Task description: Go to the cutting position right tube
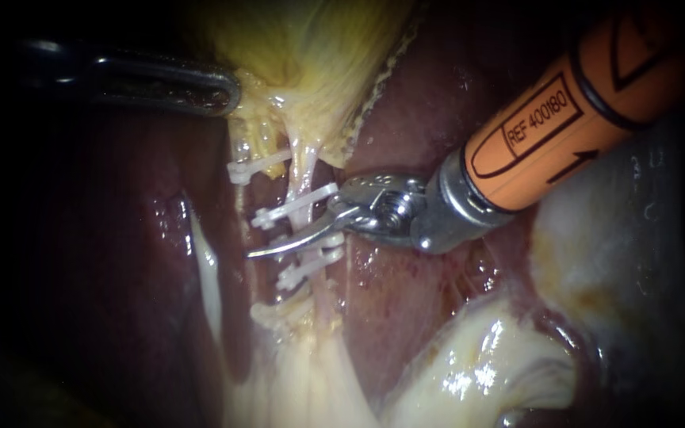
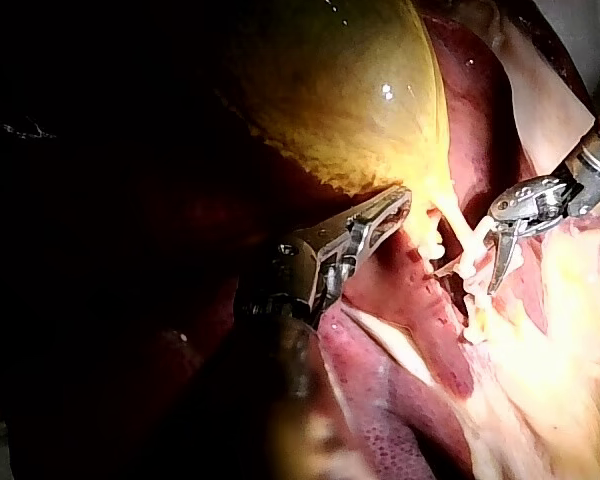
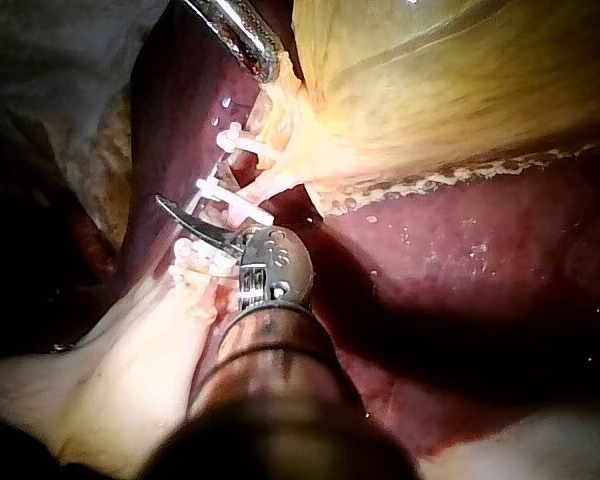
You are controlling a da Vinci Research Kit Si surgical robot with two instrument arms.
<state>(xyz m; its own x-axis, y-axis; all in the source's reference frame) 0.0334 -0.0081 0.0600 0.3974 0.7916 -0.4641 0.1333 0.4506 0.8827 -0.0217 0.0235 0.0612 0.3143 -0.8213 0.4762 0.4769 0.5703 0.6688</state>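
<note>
The left instrument is seen lying over the dark liver. Its jaws are pressed together, with their tip at the yellow fringe where the gallbladder narrows. They appear to be clenched on that fringe, though the endoscope view is too dim there for certainty. In the left wrist view the left instrument is shown with no gap between its jaws, the tip against the gallbladder.

The right instrument is held with its blades moderately parted and nothing gripped. One blade is laid across the front of the right tube, and its tip reaches past the tube toward the left. The other blade is mostly hidden near the wrist. In the left wrist view the right instrument is seen with only one blade showing clearly, pointing down beside the pale tube.

The left tube is crossed by one clip. Just beside it, the right tube is stretched with its long axis running up and down the endoscope view, from the gallbladder toward pale tissue below. An upper clip and a lower clip are set across it, and the visible blade crosses the tube between these two.
</note>
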